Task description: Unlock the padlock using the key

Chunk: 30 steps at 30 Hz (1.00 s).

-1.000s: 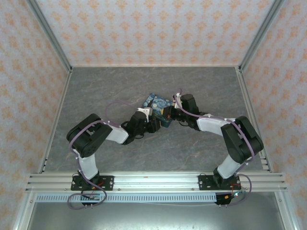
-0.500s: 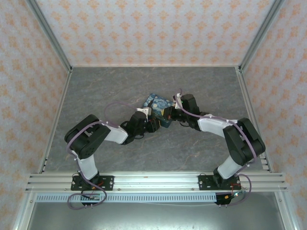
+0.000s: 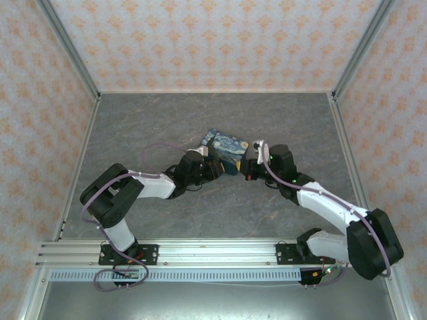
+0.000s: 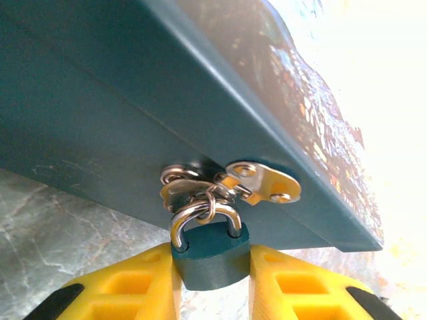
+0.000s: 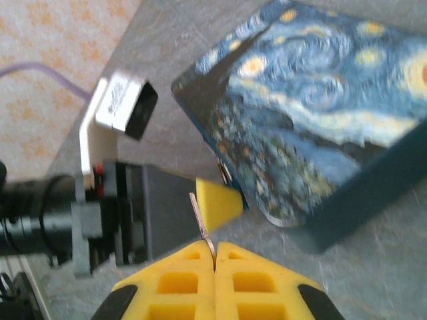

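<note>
The tiny dark teal padlock hangs by its silver shackle from the hasp ring on the front wall of the swirling-sky tin box. My left gripper is shut on the padlock body, with a yellow finger on each side. Both shackle legs sit in the body. My right gripper is shut on a thin silver key, whose blade points up toward a yellow left fingertip beside the tin box. From above, the left gripper and right gripper flank the box's near corner.
The box rests mid-table on the grey marbled surface. The left wrist camera housing sits close to the key's left. Patterned walls and aluminium rails enclose the table, and open floor lies behind and to both sides of the box.
My right arm has drawn back toward the near right, and its gripper now sits a little away from the box with the key. The left gripper still holds the padlock.
</note>
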### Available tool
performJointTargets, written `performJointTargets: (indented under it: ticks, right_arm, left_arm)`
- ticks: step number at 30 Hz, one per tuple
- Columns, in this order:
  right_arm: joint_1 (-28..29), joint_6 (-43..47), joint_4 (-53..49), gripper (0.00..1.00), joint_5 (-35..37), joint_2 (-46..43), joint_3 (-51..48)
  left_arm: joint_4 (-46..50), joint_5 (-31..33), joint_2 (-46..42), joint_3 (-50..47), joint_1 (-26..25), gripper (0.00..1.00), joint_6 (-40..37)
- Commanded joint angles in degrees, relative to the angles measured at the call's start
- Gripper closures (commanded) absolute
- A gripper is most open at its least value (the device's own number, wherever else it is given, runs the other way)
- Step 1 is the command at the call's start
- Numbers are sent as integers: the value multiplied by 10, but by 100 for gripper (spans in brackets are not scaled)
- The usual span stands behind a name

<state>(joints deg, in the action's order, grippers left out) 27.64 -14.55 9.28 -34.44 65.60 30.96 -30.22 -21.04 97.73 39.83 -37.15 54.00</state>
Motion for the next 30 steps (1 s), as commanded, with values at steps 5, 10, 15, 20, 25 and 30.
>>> performJointTargets:
  ticks: [5, 10, 15, 20, 25, 30]
  right_arm:
    - [27, 25, 27, 100, 21, -70, -80]
    - [54, 24, 52, 100, 36, -46, -102]
    - [73, 13, 98, 100, 55, -10, -106]
    - [78, 4, 134, 100, 64, 34, -100]
    - [81, 6, 152, 100, 86, 55, -92]
    - [81, 9, 160, 100, 94, 81, -77]
  left_arm:
    - [20, -30, -27, 40, -6, 74, 69]
    - [26, -30, -21, 45, -6, 74, 77]
    - [18, -26, -17, 44, -6, 74, 93]
    - [17, -25, -16, 44, -5, 74, 98]
    - [20, -23, -15, 43, -6, 74, 99]
    - [19, -20, -16, 43, -5, 74, 98]
